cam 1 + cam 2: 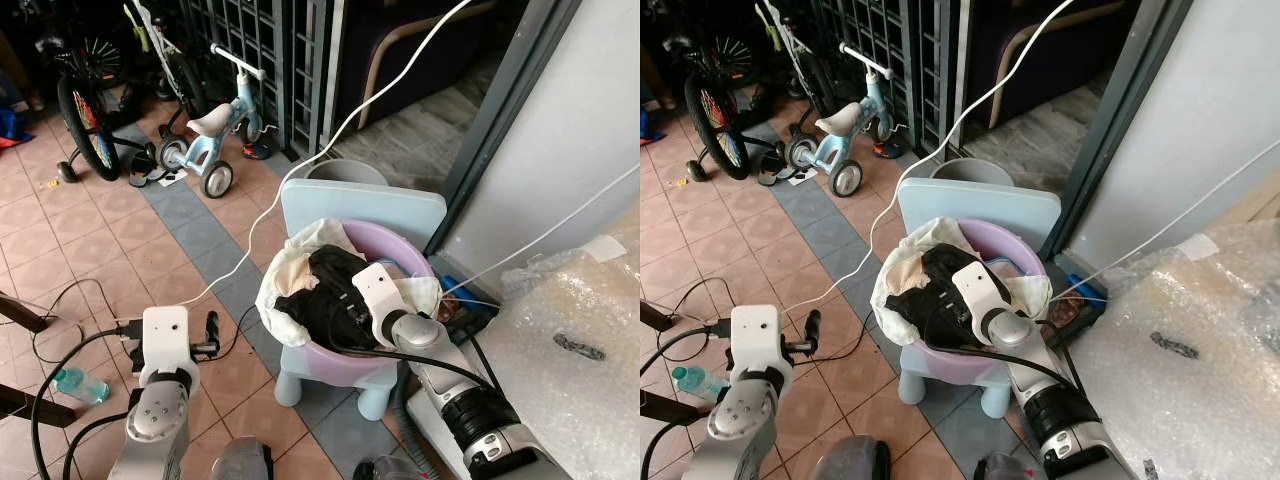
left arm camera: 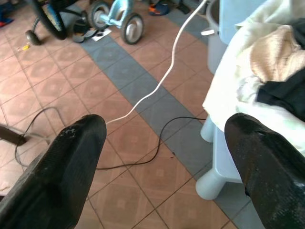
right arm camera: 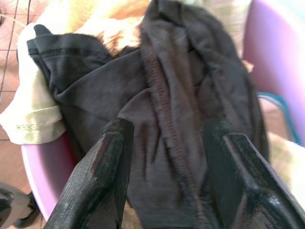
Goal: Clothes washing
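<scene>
Right wrist: open pincer over black garment

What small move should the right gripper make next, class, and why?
Probably lower. The right gripper hovers over the basin with its open fingers above a fold of the black garment, so lowering them should bring it within grip for lifting.

A lilac basin holds a black garment, a cream cloth and a tan piece, on a pale blue stool. The floor has terracotta tiles with a grey band. The tricycle is light blue and white.
</scene>
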